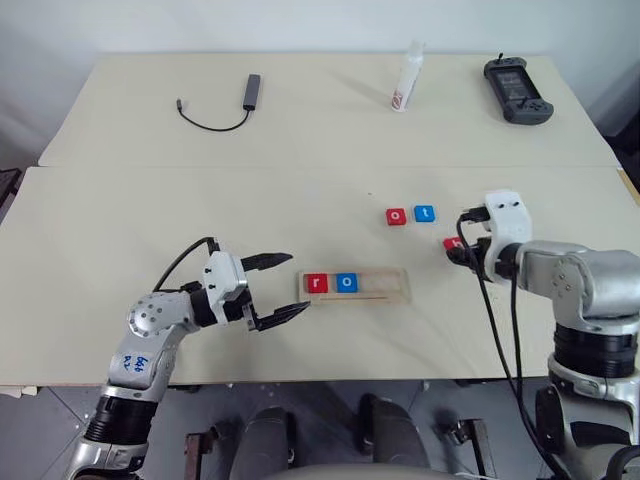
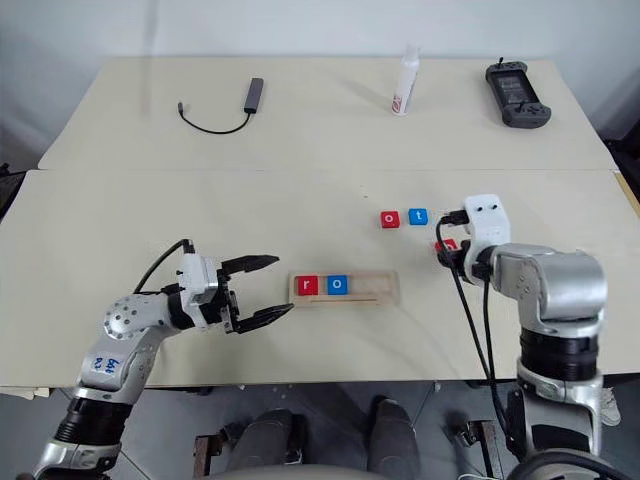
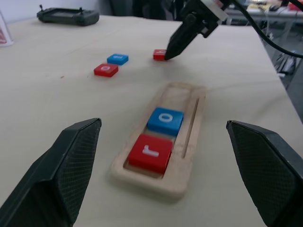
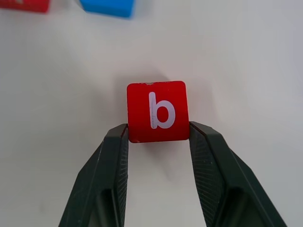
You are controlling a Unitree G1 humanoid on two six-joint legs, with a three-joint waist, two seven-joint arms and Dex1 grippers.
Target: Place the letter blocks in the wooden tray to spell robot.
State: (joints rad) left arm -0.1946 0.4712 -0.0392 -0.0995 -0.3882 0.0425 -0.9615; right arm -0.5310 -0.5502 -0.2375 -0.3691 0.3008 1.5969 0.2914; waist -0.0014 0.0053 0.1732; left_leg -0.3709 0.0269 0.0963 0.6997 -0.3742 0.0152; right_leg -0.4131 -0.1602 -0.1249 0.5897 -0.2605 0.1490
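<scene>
Right gripper point(image 4: 158, 135) is clamped on the red "b" block point(image 4: 157, 111), one finger on each side, the block at the table point(image 1: 150, 200) surface to the right of the wooden tray point(image 1: 400, 292). Tray holds red "r" block point(image 1: 317, 283) and blue "o" block point(image 1: 346, 282) side by side at its left end; red "o" block point(image 1: 396, 216) and blue "t" block point(image 1: 425, 213) lie close together on the table beyond the tray. Left gripper point(image 1: 283, 286) sits just left of the tray, fingers spread wide and empty.
</scene>
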